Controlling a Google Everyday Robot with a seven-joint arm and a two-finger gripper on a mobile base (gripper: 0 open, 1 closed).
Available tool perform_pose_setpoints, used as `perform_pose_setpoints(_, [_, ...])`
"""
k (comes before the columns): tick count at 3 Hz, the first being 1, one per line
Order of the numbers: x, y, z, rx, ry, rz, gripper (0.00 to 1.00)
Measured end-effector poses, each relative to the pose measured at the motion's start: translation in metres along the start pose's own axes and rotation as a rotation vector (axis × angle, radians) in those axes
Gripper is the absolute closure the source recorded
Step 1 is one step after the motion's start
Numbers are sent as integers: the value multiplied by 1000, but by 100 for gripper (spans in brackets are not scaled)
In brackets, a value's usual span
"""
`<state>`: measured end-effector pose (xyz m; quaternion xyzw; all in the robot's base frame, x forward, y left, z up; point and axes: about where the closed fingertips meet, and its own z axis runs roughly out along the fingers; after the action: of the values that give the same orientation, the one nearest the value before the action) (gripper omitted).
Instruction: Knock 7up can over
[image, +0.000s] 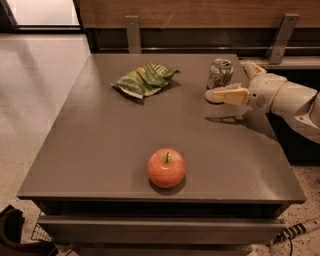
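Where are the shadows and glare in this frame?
Camera view: the gripper, beside the can at the far right, throws a thin shadow onto the table nearer the camera; the apple sits on a tight dark shadow; the bright opening top left is blown out.

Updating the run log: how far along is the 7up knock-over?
Done: the claw is at the 7up can, open beside it near the far right corner of the table. In hand: lining up the push. Left: the knock itself; the can stands and is not on its side.
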<state>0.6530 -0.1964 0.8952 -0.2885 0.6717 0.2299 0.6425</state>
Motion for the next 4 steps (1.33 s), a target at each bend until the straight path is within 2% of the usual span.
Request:
perform_pose_setpoints(1, [1, 0, 10, -21, -15, 10, 0])
perform_pose_setpoints(2, [3, 2, 16, -29, -23, 15, 14])
perform_pose_setpoints(4, [2, 5, 21, -38, -25, 15, 61])
